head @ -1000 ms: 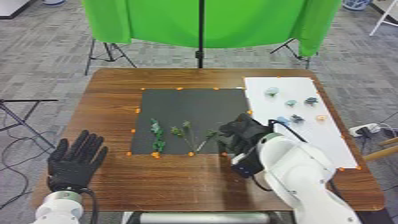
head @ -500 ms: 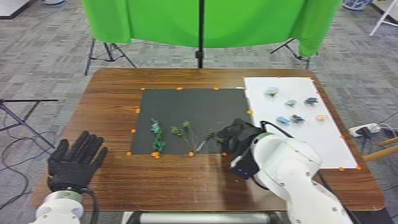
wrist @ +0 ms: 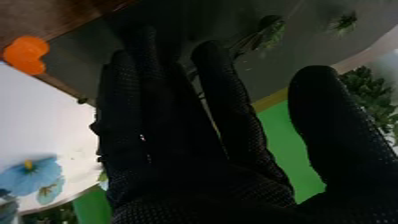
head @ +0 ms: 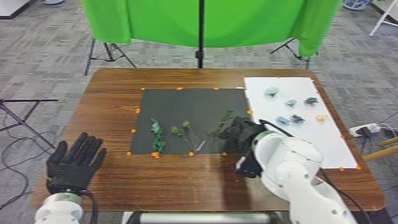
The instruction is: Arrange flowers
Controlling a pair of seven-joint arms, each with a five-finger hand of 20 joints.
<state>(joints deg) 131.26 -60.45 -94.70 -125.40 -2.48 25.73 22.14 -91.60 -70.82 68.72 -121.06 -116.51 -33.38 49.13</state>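
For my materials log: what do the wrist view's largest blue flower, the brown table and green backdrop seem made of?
The blue, broad-petalled flower looks like matte fabric, possibly thin plastic: its petals show no shine. The brown rectangular table seems satin wood or laminate, by its streaky grain. The bright green backdrop is probably dull cloth, hanging in soft folds.

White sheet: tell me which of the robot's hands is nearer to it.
Right. The right hand is beside the left edge of the white sheet, over the near right corner of the black sheet; the left hand is farther away, beyond the black sheet's left side.
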